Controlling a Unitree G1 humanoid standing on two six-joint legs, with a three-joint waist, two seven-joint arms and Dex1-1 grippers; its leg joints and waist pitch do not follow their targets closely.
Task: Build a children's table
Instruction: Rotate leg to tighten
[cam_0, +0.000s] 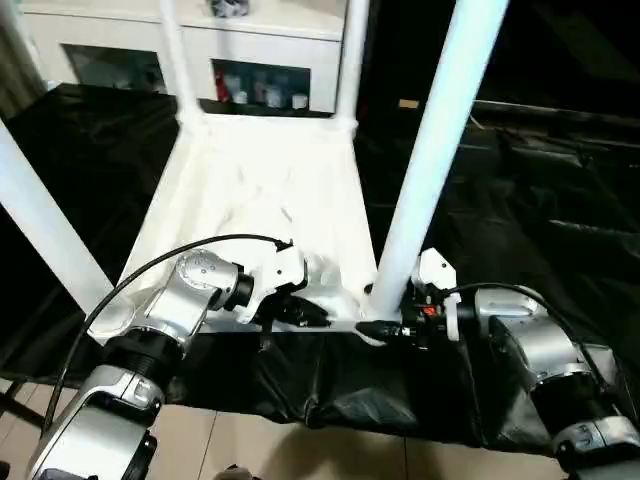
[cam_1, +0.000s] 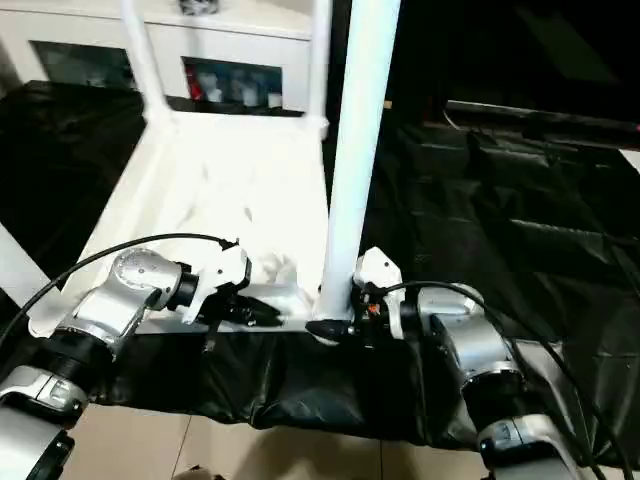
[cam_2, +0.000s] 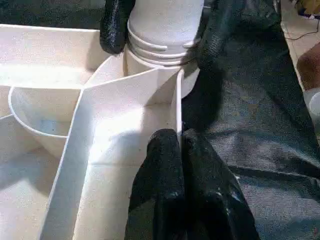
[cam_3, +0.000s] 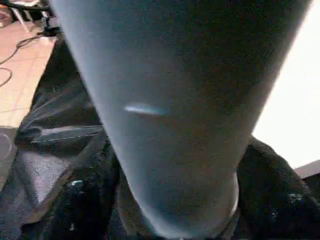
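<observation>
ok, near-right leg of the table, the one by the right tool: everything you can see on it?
The leg is a long, round, tapered white tube, plastic by its look, smooth and glossy. It stands upright with its ringed base in the corner socket of the upturned table top, at the corner nearest the robot. The right tool has a black finger on each side of the base. The top end is out of frame.

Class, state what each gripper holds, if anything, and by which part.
The right gripper clasps the near leg at its base by the corner socket. The left gripper is shut, holding the upturned table top by its near rim wall.
</observation>
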